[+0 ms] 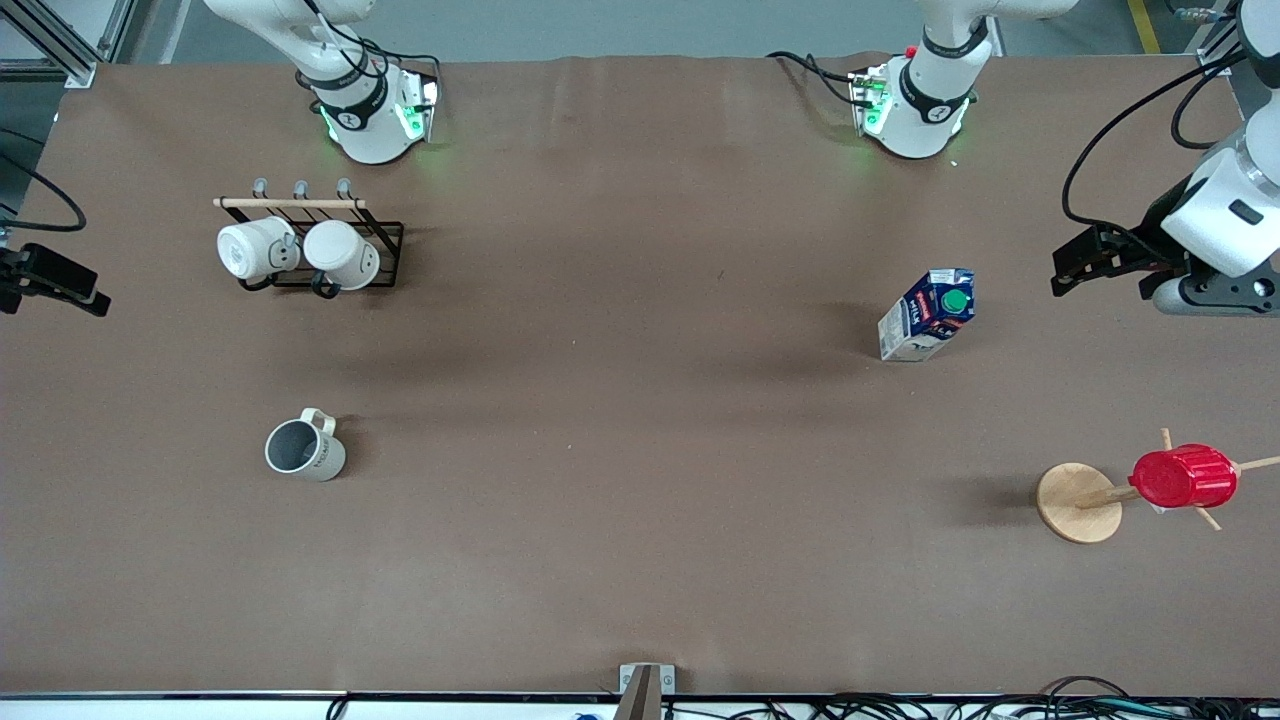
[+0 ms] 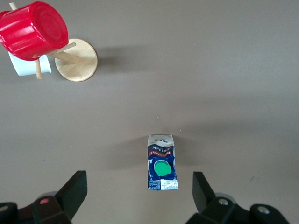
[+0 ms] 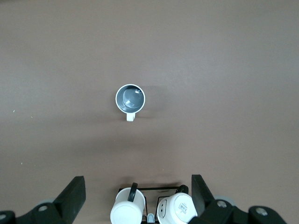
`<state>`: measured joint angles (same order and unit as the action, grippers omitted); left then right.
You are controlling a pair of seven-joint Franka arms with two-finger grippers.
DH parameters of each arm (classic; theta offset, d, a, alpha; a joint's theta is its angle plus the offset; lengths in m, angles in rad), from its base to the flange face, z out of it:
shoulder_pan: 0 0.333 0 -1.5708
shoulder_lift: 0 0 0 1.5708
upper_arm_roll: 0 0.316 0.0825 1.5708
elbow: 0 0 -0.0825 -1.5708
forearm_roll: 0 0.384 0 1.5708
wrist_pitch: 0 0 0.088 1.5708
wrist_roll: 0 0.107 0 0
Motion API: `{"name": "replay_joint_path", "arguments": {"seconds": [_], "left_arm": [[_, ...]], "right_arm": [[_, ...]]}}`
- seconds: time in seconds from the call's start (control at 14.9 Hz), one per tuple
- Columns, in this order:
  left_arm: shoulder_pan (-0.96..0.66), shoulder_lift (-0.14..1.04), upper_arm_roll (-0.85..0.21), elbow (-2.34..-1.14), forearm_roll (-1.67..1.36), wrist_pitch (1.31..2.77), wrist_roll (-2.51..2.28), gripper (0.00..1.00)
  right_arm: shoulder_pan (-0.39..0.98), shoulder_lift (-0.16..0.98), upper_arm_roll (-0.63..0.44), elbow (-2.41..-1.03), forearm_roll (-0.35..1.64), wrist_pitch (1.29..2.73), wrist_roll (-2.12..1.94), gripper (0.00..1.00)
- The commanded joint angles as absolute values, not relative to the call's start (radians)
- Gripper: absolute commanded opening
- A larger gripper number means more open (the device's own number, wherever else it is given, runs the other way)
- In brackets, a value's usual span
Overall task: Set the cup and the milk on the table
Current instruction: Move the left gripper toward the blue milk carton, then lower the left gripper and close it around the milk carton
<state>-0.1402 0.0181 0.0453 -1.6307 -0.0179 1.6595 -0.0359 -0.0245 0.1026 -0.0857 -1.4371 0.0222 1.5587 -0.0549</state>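
Observation:
The cup [image 1: 305, 447], cream-white with a grey inside and dark lettering, stands upright on the brown table [image 1: 620, 420] toward the right arm's end; it also shows in the right wrist view [image 3: 130, 99]. The milk [image 1: 927, 314], a blue and white carton with a green cap, stands on the table toward the left arm's end; it also shows in the left wrist view [image 2: 161, 163]. My left gripper [image 1: 1085, 262] [image 2: 140, 196] is open and empty, high over the table by the milk. My right gripper [image 1: 55, 283] [image 3: 138, 196] is open and empty, high over the mug rack.
A black wire rack [image 1: 385, 232] with two whiter mugs [image 1: 258, 247] [image 1: 341, 253] stands near the right arm's base. A wooden stand with a round disc base [image 1: 1078, 502] carries a red ribbed cup [image 1: 1183, 476], nearer to the front camera than the milk.

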Motion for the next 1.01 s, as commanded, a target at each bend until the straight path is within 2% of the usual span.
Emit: {"name": "replay_joint_path", "arguments": {"seconds": [0.0,0.2,0.54,0.94], "left_arm": [[-0.140,0.014,0.038,-1.676,-0.029,1.701,-0.038,0.99],[-0.140,-0.017,0.037,-1.782,-0.029,1.773,-0.063,0.99],[-0.138,-0.109,0.009,-2.060,-0.029,1.960,-0.069,0.99],[-0.129,-0.132,-0.011,-2.250,-0.026,2.104,-0.068,0.99]], "right_arm": [[-0.035,0.089,-0.078,-1.457,0.025,1.569,-0.054,1.00],[-0.035,0.089,-0.078,-1.457,0.025,1.569,-0.054,1.00],[-0.035,0.089,-0.078,-1.457,0.026,1.569,-0.054,1.00],[-0.035,0.089,-0.078,-1.457,0.026,1.569,-0.054,1.00]]}}
